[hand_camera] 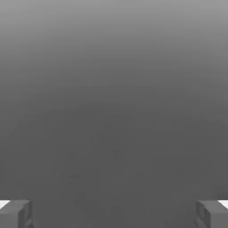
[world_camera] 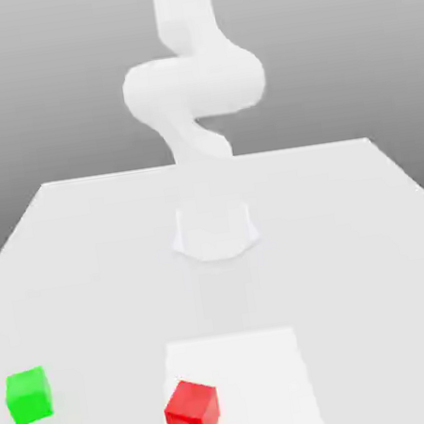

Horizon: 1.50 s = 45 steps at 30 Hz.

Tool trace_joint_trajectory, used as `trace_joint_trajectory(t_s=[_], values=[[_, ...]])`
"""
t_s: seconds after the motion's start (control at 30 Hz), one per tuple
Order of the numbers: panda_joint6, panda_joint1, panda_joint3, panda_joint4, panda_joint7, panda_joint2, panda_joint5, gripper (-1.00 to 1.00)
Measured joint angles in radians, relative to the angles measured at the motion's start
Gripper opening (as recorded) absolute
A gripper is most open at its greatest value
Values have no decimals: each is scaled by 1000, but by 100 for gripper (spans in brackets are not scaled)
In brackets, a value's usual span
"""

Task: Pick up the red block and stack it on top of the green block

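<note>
A small, glossy red cube (world_camera: pixel 192 413) sits on the flat white bench (world_camera: pixel 352 234), near the front edge as the exterior view has it, resting on a slightly brighter white square patch (world_camera: pixel 262 370) marked on the surface. The cube lies on the patch's corner toward the exterior view's left, turned a little so one vertical edge faces the camera. Well apart from it, over toward the exterior view's left and a touch farther back, a bright green cube (world_camera: pixel 29 395) of about the same size stands on the bare bench, squarer to the camera. Nothing touches either block. Behind them, near the middle of the bench, the smooth white robot arm (world_camera: pixel 193 85) rises from its round base (world_camera: pixel 215 230), bending through a bulky elbow and climbing out of the top of the exterior view. In the hand view, the tool (hand_camera: pixel 114 213) looks out over plain grey, its two dark grey fingers (hand_camera: pixel 15 213) set wide apart at opposite sides with nothing between them.
</note>
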Motion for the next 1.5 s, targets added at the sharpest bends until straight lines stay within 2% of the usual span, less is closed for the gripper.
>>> trace_joint_trajectory(t_s=[0.5,0.77,0.93,0.97,1.2,1.37,1.5], values=[[226,-87,12,-126,179,550,-34,0],[345,-110,-2,-193,242,839,-7,0],[479,-113,-2,-182,250,1020,0,0],[508,-112,-3,-177,250,1055,0,-100],[515,-113,-2,-176,252,1063,-2,-100],[385,-118,-1,-199,253,910,2,-100],[332,-186,-90,-188,385,869,29,-100]])
